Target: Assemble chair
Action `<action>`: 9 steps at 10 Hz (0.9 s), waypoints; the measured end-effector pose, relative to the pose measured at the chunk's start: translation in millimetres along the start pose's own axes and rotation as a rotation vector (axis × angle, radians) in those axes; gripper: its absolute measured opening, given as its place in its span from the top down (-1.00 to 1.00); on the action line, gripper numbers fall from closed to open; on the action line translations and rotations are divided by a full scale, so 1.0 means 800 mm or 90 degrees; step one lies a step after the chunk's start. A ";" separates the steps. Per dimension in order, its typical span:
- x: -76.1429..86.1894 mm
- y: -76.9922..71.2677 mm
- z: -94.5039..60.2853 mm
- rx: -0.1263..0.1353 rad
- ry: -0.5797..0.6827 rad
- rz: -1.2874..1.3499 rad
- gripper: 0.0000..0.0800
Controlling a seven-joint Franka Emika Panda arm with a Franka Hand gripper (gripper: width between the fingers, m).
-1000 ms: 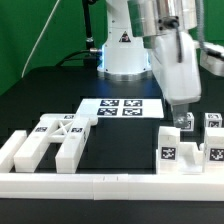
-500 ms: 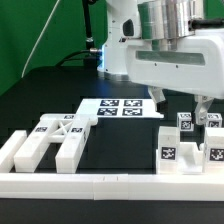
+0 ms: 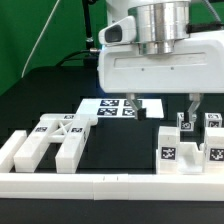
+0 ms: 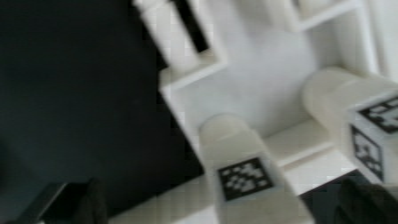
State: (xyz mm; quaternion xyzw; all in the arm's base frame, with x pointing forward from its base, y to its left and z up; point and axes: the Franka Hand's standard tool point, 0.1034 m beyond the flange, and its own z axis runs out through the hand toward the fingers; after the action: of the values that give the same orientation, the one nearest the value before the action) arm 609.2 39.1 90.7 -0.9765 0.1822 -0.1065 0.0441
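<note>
The chair lies in loose white pieces. A large piece with an X brace (image 3: 55, 135) lies at the exterior view's left. A tagged block (image 3: 183, 150) and two small tagged pieces (image 3: 184, 122) (image 3: 213, 122) stand at the right. My gripper (image 3: 161, 108) hangs open and empty above the table, just behind the right pieces, with its fingers (image 3: 192, 108) spread wide. In the wrist view the gripper (image 4: 205, 203) is over a white piece whose tagged peg (image 4: 246, 178) lies between the dark fingertips (image 4: 63, 203). A second tagged peg (image 4: 377, 135) is beside it.
The marker board (image 3: 112, 108) lies on the black table behind the parts, partly hidden by the hand. A long low white border bar (image 3: 100, 185) runs along the front. The robot base (image 3: 120, 55) stands at the back.
The hand has turned about its vertical axis, so both fingers now show side by side, and it has shifted toward the exterior view's left. The parts have not moved.
</note>
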 end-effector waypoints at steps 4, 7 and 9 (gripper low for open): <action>-0.002 0.006 0.007 -0.007 0.039 -0.084 -0.62; -0.014 0.017 0.040 -0.030 0.121 -0.131 -0.62; -0.025 0.016 0.065 -0.036 0.138 -0.137 -0.62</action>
State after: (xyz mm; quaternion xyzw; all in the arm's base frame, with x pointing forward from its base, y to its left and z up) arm 597.8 37.0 34.7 -0.9739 0.0834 -0.2105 -0.0150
